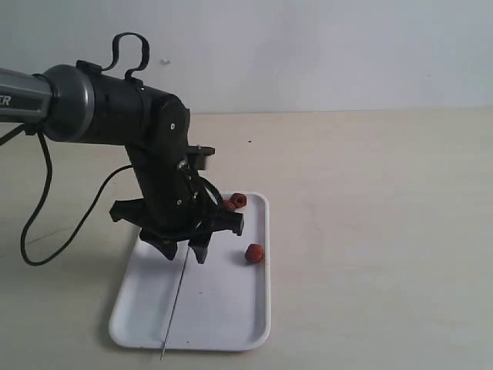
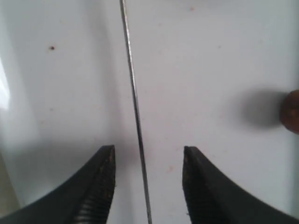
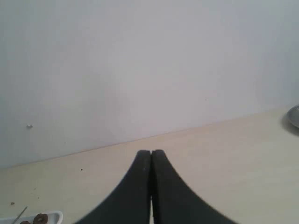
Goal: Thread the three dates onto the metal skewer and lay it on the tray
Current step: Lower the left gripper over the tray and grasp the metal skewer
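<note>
The skewer (image 1: pixel 173 308) lies lengthwise on the tray (image 1: pixel 231 324), towards its left side, and its near tip pokes out just past the near rim. The tray sits on the desk (image 1: pixel 370 231).

Farther along the skewer, the left fingers (image 1: pixel 201 252) point down over the tray. The left wrist view shows these fingers (image 2: pixel 100 186) partly open, one on either side of the skewer (image 2: pixel 135 102) without touching it, with white tray (image 2: pixel 210 56) underneath.

One date (image 1: pixel 254 253) rests on the tray just right of the fingers, near the right rim, well apart from the skewer. It also shows at the edge of the left wrist view (image 2: pixel 292 111).

At the tray's far right corner sit what look like two more dates (image 1: pixel 235 202), close together and partly hidden by the arm.

The right fingers (image 3: pixel 140 186) are pressed together with nothing between them. They are raised, facing the desk (image 3: pixel 224 154) and a pale wall (image 3: pixel 140 70), well away from the tray's corner (image 3: pixel 53 215).
</note>
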Robot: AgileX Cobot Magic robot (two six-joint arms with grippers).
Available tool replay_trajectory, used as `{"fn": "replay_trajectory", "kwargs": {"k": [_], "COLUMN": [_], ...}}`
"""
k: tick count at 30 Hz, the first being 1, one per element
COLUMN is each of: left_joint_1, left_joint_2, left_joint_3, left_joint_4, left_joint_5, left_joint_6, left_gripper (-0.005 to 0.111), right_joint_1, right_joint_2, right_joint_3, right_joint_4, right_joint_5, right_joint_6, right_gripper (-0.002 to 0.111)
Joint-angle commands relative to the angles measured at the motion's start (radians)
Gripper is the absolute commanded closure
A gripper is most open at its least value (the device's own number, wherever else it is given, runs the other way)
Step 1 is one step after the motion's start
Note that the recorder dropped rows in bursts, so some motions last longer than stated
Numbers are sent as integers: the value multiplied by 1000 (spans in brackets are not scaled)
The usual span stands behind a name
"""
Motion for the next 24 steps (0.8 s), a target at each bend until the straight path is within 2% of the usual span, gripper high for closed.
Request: {"fn": "replay_trajectory", "kwargs": {"k": [1, 9, 24], "left_joint_1": [-4, -4, -16], "left_joint_2": [6, 23, 28], "left_joint_3": [-5, -5, -5], "left_joint_4": [16, 17, 39], "left_joint_5": [6, 12, 126], "left_joint_6": [-25, -46, -54], "left_gripper": [61, 61, 61], "right_joint_1": [-7, -7, -7], "right_joint_2": [-7, -7, -7], "right_joint_3": [5, 5, 5], "right_joint_4": [-1, -1, -1], "right_joint_5": [-7, -7, -7], "right_joint_6": [-5, -5, -5], "right_gripper": [108, 108, 108]}}
